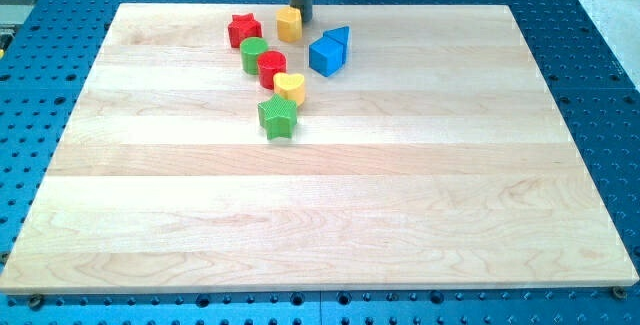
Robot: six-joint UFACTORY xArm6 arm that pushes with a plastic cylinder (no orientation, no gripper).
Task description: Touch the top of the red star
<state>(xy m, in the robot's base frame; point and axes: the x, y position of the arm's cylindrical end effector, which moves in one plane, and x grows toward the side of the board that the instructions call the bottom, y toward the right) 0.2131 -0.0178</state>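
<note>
Working from the far edge of the bench, largest thing first.
Board: the wooden board point(320, 195) covers most of the bench; all blocks sit near its far edge, most left of centre.
Blue block: a blue wedge-like block point(328, 51), nearest the middle of that edge.
Green star: green star point(278, 116), closest to me of the group.
Red star: the red star point(243, 30) lies nearest the far left corner, upright and flat, just beside a green cylinder point(254, 55).
Others: a red cylinder point(272, 67), a yellow heart point(290, 87), a yellow block point(289, 23).
Rod: my tip point(301, 20) touches or nearly touches the yellow block's right side, apart from the red star; there are no jaws to open or close.
Handling: I judge the star light, rigid and quick to slide, so I would meet its far edge gently, not grip it.
</note>
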